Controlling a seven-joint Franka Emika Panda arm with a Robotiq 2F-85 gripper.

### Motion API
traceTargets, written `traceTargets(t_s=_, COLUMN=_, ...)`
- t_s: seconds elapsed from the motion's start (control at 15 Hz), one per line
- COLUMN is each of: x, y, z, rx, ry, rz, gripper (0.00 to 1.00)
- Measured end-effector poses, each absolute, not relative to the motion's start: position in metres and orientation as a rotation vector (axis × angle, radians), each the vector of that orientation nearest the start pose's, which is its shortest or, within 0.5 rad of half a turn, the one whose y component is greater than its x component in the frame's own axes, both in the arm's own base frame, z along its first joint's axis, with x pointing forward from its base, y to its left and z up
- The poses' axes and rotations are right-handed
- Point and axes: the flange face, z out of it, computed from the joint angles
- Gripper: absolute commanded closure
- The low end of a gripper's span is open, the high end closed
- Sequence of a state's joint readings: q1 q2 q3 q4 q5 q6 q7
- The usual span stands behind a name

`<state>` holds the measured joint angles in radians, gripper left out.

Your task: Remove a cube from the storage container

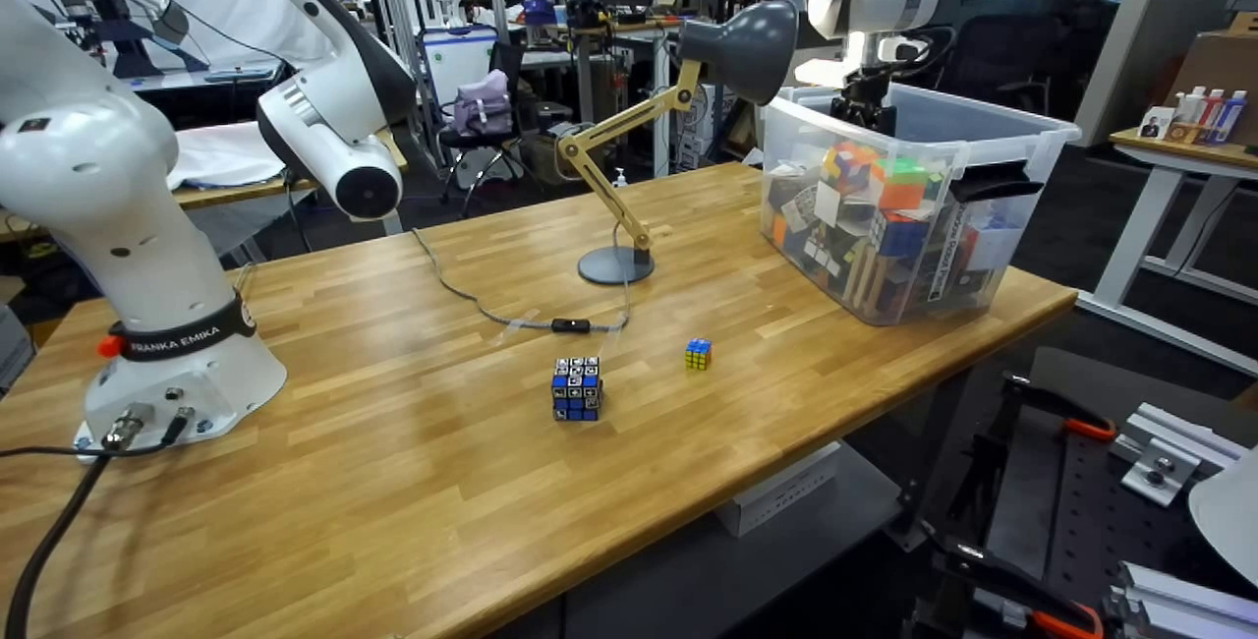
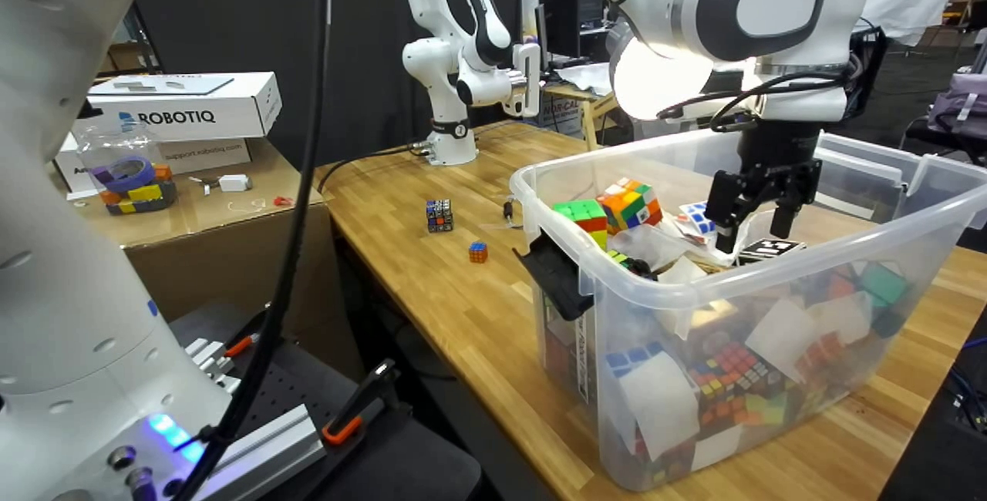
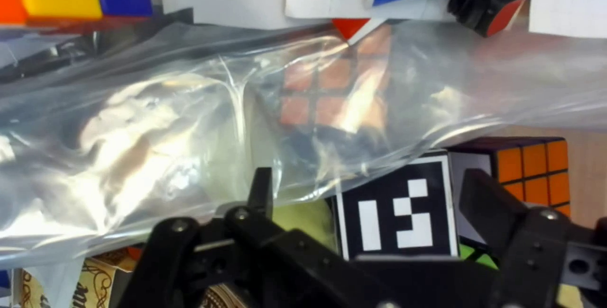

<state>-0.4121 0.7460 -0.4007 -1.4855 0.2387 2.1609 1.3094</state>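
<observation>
The storage container (image 2: 779, 274), a big clear bin with a whitish rim, shows in both exterior views, packed with colourful cubes, papers and plastic. A black cube (image 3: 417, 225) with white block marks lies inside, its marked face up. A clear plastic bag (image 3: 189, 123) covers its upper left corner in the wrist view. My gripper (image 2: 753, 235) reaches down inside the bin, jaws wide apart and nothing between them gripped. In the wrist view one finger (image 3: 261, 189) stands left of the cube and the other to its right, seemingly just above it. The cube's sides are mostly hidden.
An orange-faced cube (image 3: 533, 170) sits right beside the black one. Bin walls surround my gripper. A desk lamp (image 1: 629, 133) leans close to the bin. On the table lie a dark blue cube (image 1: 576, 389) and a tiny cube (image 1: 698, 354); a second arm (image 2: 447, 69) stands behind.
</observation>
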Motion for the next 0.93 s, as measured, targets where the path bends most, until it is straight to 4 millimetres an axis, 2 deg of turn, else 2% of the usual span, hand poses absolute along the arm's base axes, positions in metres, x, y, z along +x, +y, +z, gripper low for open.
traceTargets(t_s=0.47, x=0.529, y=-0.492, z=0.272, rx=-1.517, ry=2.857, rz=-0.129, gripper=0.0)
traceTargets(t_s=0.93, x=0.527, y=-0.499, z=0.261, rx=-1.536, ry=2.872, rz=-0.125, gripper=0.0)
